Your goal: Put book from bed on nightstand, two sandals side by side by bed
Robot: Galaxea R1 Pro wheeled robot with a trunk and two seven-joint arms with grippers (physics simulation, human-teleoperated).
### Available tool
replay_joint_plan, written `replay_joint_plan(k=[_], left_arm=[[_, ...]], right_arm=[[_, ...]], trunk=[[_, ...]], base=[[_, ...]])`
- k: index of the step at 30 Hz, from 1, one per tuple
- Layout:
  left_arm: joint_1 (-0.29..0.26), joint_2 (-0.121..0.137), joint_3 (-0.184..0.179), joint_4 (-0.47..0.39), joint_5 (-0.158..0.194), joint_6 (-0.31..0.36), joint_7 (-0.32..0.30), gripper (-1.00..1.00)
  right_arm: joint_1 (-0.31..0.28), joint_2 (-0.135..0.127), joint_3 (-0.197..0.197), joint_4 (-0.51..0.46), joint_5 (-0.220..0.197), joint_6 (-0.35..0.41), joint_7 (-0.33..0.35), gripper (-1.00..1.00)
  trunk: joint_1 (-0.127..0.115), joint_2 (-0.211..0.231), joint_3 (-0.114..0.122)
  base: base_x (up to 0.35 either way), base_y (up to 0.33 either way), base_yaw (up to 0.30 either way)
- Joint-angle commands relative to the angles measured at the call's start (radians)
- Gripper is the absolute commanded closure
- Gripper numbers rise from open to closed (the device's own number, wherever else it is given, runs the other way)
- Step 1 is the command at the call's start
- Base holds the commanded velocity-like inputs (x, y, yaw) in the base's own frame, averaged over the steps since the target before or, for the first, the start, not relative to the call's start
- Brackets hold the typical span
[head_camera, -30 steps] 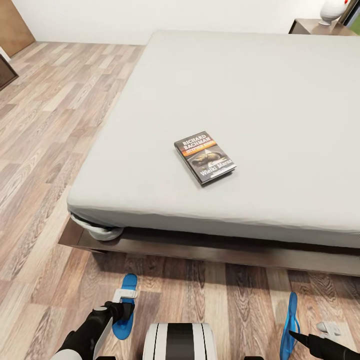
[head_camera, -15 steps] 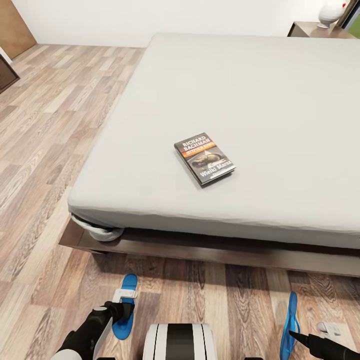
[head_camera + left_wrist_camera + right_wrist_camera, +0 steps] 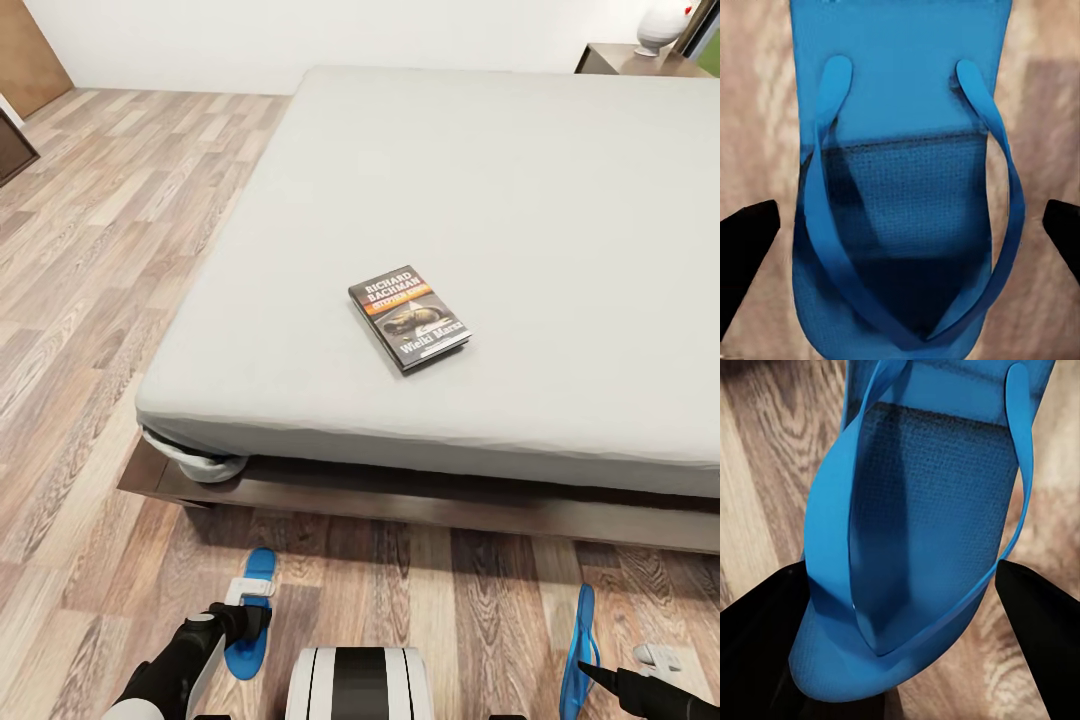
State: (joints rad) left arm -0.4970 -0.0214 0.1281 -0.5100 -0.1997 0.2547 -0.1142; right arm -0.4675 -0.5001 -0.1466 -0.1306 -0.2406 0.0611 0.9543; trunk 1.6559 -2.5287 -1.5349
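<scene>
The black and orange book (image 3: 410, 318) lies flat on the pale mattress of the bed (image 3: 520, 180), near its front edge. One blue sandal (image 3: 250, 612) lies flat on the plank floor in front of the bed. My left gripper (image 3: 243, 622) hangs over it, open, with its fingers (image 3: 746, 240) standing clear on either side of the sole (image 3: 907, 187). The other sandal (image 3: 578, 650) stands on its edge at the lower right. My right gripper (image 3: 592, 672) is shut on this sandal (image 3: 922, 510), and its fingers (image 3: 772, 622) press against both sides.
A dark reddish-brown nightstand (image 3: 625, 55) with a white rounded object (image 3: 665, 22) on it stands past the bed's far right corner. A brown door (image 3: 28, 50) and a dark cabinet (image 3: 12, 148) sit at the far left. The bed's dark frame (image 3: 420, 495) juts out low above the floor.
The head view tipped up very slightly a second ago. The book, both sandals and both grippers have held still.
</scene>
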Motion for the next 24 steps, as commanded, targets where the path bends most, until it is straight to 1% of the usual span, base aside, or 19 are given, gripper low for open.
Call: replay_joint_plan(k=[1, 19, 24], left_arm=[[0.000, -0.001, 0.008, -0.002, -0.010, 0.005, -0.008, -1.00], [0.000, -0.001, 0.008, -0.004, -0.010, 0.006, -0.007, -1.00], [0.000, -0.001, 0.008, -0.003, -0.010, 0.006, -0.007, -1.00]], right_arm=[[0.000, 0.000, -0.007, 0.000, 0.001, 0.006, 0.004, 1.00], [0.000, 0.000, -0.007, 0.000, 0.001, 0.006, 0.004, 1.00], [0.000, 0.000, -0.007, 0.000, 0.001, 0.006, 0.004, 1.00]], trunk=[[0.000, 0.000, -0.001], [0.000, 0.000, -0.001], [-0.002, 0.001, 0.019]], base=[[0.000, 0.000, 0.000], [0.000, 0.000, 0.000], [0.000, 0.000, 0.000]])
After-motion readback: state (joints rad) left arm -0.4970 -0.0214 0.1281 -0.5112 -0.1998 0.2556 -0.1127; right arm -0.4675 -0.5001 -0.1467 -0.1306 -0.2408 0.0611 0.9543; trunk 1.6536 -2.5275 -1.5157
